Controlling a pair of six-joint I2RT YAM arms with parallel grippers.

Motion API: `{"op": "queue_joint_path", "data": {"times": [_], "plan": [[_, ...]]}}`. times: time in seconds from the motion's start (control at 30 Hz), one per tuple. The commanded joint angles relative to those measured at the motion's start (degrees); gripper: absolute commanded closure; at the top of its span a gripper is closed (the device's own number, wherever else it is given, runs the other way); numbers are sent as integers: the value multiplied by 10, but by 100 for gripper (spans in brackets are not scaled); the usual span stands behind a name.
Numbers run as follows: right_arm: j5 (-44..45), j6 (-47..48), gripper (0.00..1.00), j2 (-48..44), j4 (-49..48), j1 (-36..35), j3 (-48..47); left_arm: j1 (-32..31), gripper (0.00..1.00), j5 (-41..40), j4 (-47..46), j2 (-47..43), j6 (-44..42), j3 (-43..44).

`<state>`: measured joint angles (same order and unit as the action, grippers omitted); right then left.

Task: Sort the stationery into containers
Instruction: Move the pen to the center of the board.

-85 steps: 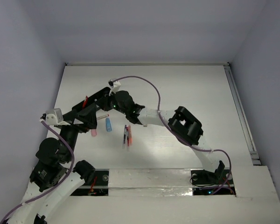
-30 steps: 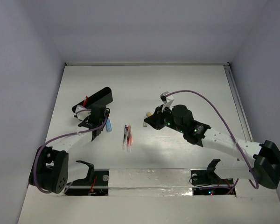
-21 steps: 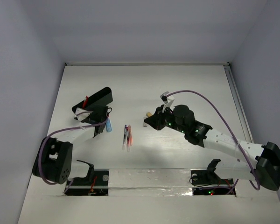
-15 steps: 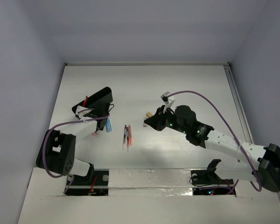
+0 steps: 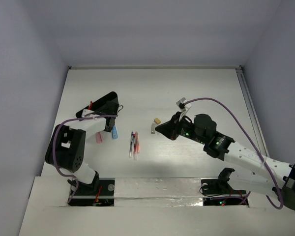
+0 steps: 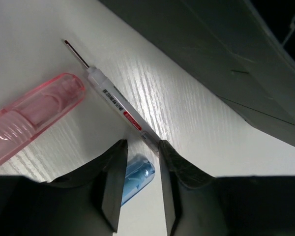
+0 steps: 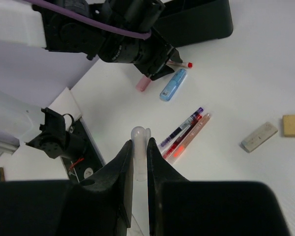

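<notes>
The container, a long black box (image 5: pixel 102 103) (image 6: pixel 216 54), lies at the left. Below it lie a thin white pen with a red tip (image 6: pixel 113 101) (image 7: pixel 179 64), a pink capsule (image 5: pixel 99 138) (image 6: pixel 34 115) and a blue capsule (image 5: pixel 114 132) (image 6: pixel 137 178). My left gripper (image 5: pixel 109 127) (image 6: pixel 142 145) hangs low over them, open, its narrowed jaws astride the blue capsule's end. Three pens (image 5: pixel 133 143) (image 7: pixel 185 130) lie mid-table. My right gripper (image 5: pixel 160 129) (image 7: pixel 139 142) hovers shut on a translucent white capsule (image 7: pixel 137 150).
A beige eraser (image 5: pixel 157 120) (image 7: pixel 291 125) and a grey-white eraser (image 5: pixel 152 128) (image 7: pixel 259 136) lie just beside my right gripper. A red piece (image 5: pixel 90 104) sticks out at the box's left end. A metal rail (image 5: pixel 253 118) runs along the table's right edge.
My left gripper has dropped toward the table and its jaws have narrowed over the blue capsule. The right arm has drawn far to the right with the capsule still held.
</notes>
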<state>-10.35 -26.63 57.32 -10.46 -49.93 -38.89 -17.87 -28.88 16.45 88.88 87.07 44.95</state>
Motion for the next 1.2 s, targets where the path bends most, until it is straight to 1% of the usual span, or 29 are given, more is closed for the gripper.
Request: {"op": "queue_joint_path", "data": {"times": [0.0, 0.03, 0.13, 0.2, 0.23, 0.3, 0.37, 0.4, 0.43, 0.5, 0.6, 0.7, 0.73, 0.8, 0.83, 0.9, 0.97, 1.0, 1.17], "plan": [[1, 4, 100, -27, -5, -3, 2, 4, 72, -12, 69, 10, 38, 12], [1, 4, 100, -31, -6, -3, 2, 4, 75, -11, 70, 8, 39, 8], [2, 5, 100, -36, 0, -3, 1, -9, 76, -10, 70, -9, 54, -14], [2, 4, 100, -40, 1, -3, 2, -9, 79, -7, 67, -16, 60, -24], [1, 4, 100, -40, 1, -3, 3, -9, 83, -4, 67, -22, 60, -30], [0, 4, 100, -41, 2, -3, 2, -15, 86, 0, 72, -28, 59, -35], [0, 4, 100, -42, 3, -3, 2, -27, 91, 2, 72, -40, 57, -44], [0, 3, 100, -44, 3, -3, 3, -27, 92, 7, 71, -45, 56, -49], [0, 3, 100, -45, 2, -3, 2, -34, 97, 8, 70, -54, 54, -57], [-1, 3, 100, -46, 2, -3, 4, -43, 100, 8, 70, -62, 52, -65], [-2, 3, 100, -47, 4, -3, 5, -54, 100, -13, 87, -82, 46, -74], [-6, 3, 100, -42, 1, -3, 4, -54, 87, -45, 102, -119, 53, -86], [-8, 2, 100, -40, 0, -3, 3, -54, 74, -51, 101, -143, 55, -95], [-13, 1, 100, -34, -3, -3, 2, -54, 61, -64, 79, -164, 59, -106], [-13, 1, 100, -34, -4, -3, 3, -54, 51, -66, 69, -178, 60, -113], [-13, 0, 100, -29, -5, -3, 3, -48, 46, -71, 45, -181, 62, -115], [-14, 1, 100, -27, -6, -3, 2, -41, 44, -72, 37, -166, 62, -104], [-14, 0, 100, -27, -6, -3, 3, -41, 41, -70, 38, -146, 63, -97], [-14, 2, 100, -23, -5, -3, 1, -35, 39, -62, 40, -92, 66, -48]]}}
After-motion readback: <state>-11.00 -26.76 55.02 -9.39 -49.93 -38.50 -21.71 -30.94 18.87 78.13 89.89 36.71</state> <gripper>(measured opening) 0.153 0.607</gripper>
